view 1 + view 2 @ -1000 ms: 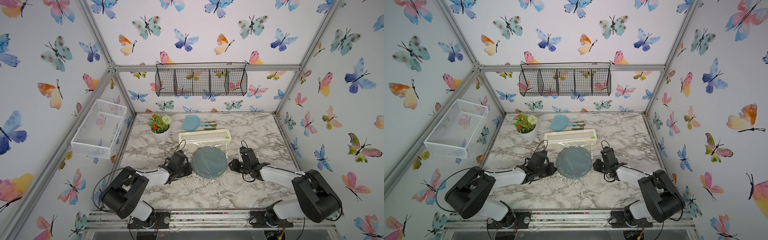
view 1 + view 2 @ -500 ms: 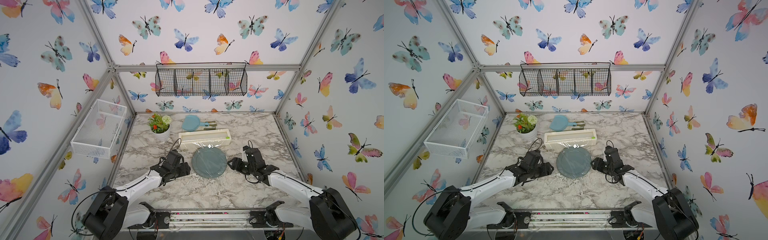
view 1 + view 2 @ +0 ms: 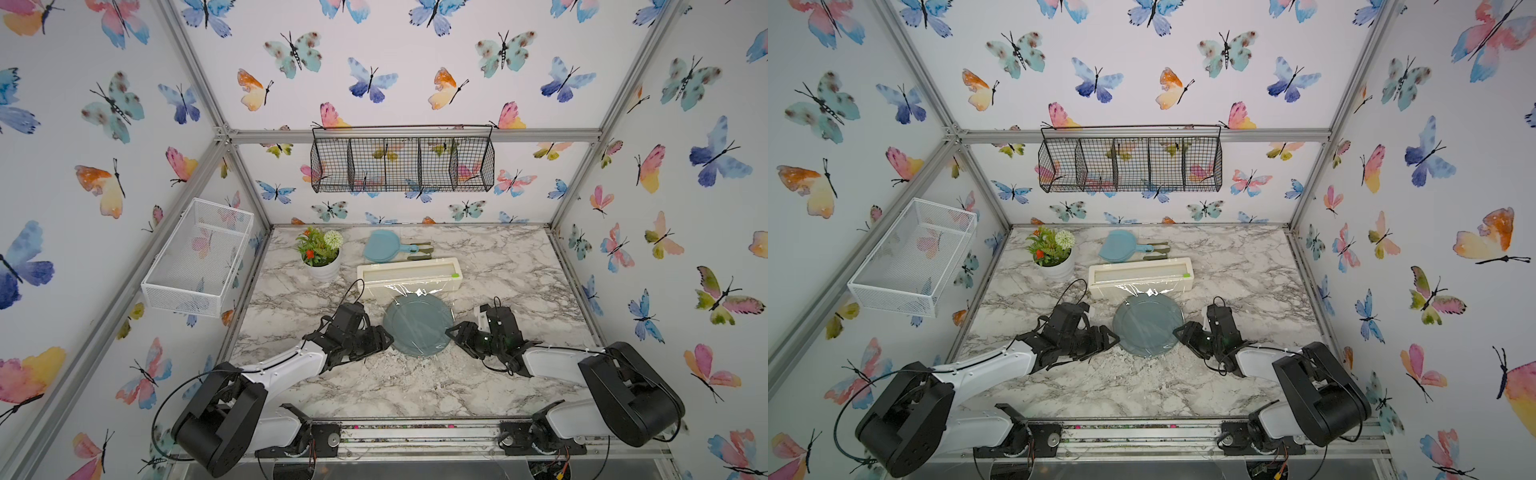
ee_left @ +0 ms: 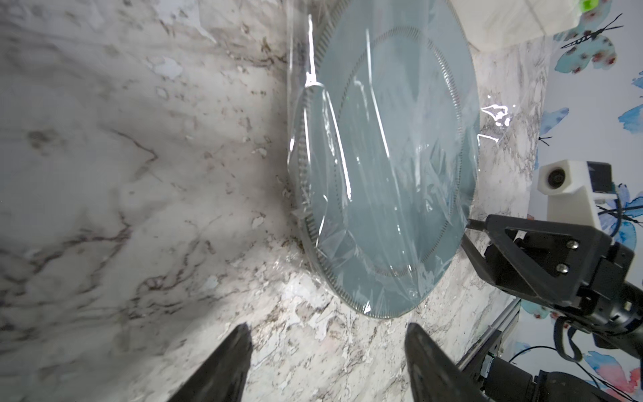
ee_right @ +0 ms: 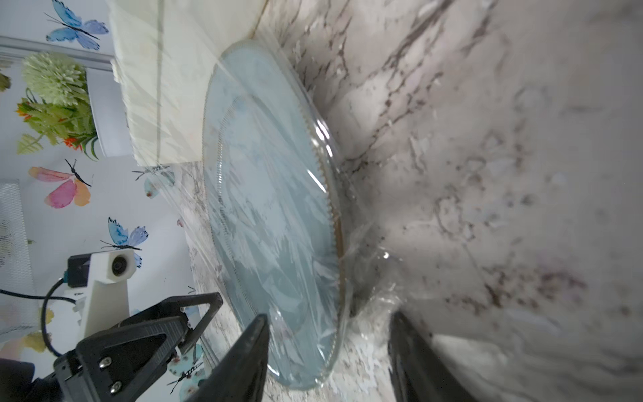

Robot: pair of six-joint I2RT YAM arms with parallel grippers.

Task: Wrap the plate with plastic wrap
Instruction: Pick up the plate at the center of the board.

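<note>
left tool (image 4: 327,330) spread, empty, plate (image 4: 382,156) under plastic wrap (image 4: 299,87) just ahead — right tool (image 5: 330,320) spread, plate rim between jaws

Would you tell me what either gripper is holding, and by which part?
Nothing is held: the left gripper is open beside the plate, and the right gripper stands open at its rim.

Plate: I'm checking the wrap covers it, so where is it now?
In both top views the plate lies flat at the marble table's middle, directly in front of the cream wrap box, between the left gripper and the right gripper.
</note>
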